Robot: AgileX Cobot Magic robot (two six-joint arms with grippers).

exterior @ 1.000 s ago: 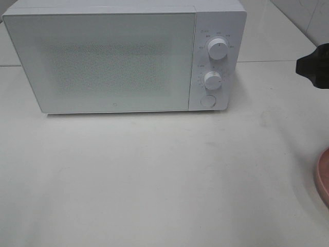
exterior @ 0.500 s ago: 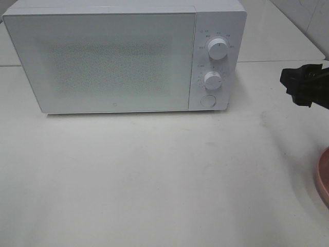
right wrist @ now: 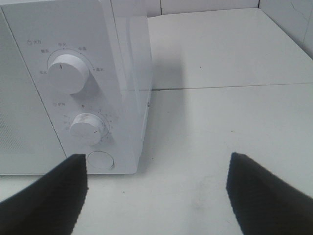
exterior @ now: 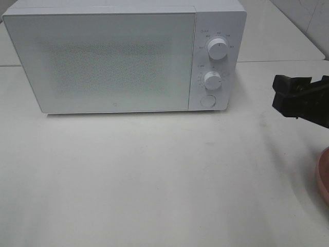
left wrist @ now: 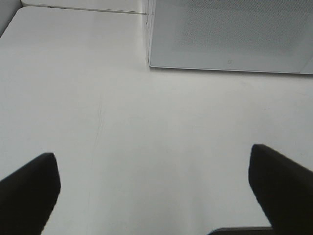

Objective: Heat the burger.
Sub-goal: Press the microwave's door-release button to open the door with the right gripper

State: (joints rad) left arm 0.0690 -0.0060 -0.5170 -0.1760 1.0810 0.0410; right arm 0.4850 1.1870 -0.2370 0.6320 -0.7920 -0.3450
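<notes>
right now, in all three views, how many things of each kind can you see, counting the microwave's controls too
microwave: 1
knobs: 2, upper and lower
round button: 1
pink plate: 1, only its edge shows
grippers: 2, left gripper and right gripper, both open and empty
total: 7

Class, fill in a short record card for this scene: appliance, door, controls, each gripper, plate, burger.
Appliance: white microwave on the table
Door: shut
Controls: upper knob, lower knob, round button
Left gripper: jaws open, empty
Right gripper: jaws open, empty, right of the microwave, apart from it
Plate: pink plate, cut by the right edge
Burger: not in view
</notes>
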